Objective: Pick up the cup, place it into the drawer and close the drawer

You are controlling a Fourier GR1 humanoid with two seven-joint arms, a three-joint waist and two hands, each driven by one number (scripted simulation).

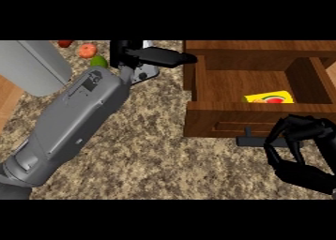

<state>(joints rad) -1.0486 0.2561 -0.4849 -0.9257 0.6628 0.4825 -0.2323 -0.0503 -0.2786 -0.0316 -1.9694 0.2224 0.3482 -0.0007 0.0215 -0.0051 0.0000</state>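
My left forearm (73, 122) reaches up across the counter to my black left hand (140, 55), just left of the open wooden drawer (198, 112). Its fingers curl round the cup (148, 43), of which only a small white bit shows at the hand's top edge. One digit points right toward the drawer's left wall. At the lower right, my right hand (302, 159) hovers in front of the drawer's face, right of its dark handle (244, 139). The fingers are bent but spread, with nothing between them. A yellow packet (269, 98) lies inside the drawer.
A large grey-white block (25, 65) stands at the back left. Behind my left arm lie a red fruit (65, 43), an orange one (87, 50) and a green one (98, 61). The speckled counter (150, 154) ends at a wooden strip (1, 108) on the left.
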